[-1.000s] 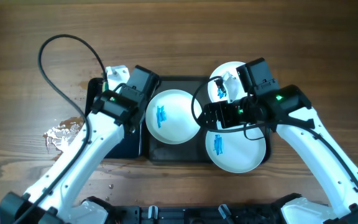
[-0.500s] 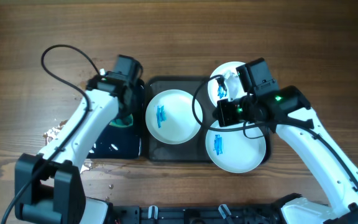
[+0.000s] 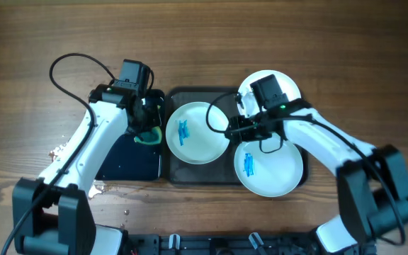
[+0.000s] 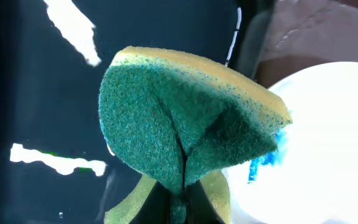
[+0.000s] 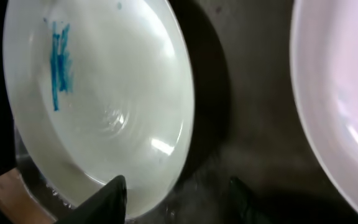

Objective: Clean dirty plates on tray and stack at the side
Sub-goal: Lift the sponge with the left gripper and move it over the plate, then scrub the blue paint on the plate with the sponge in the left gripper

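Note:
Three white plates with blue smears sit on the dark grey tray: one at left, one at the front right, and one at the back right partly under my right arm. My left gripper is shut on a folded green and yellow sponge, beside the left plate's left edge. My right gripper stands open astride that plate's right rim, one finger over the plate and the other over the tray.
A smaller glossy black tray lies to the left of the grey tray, under the sponge. A shiny puddle and water drops lie on the wooden table at the left. A black cable loops behind the left arm.
My left arm has moved down and brought the sponge closer to the left plate. My right gripper has moved left, from between the right plates to the left plate's rim.

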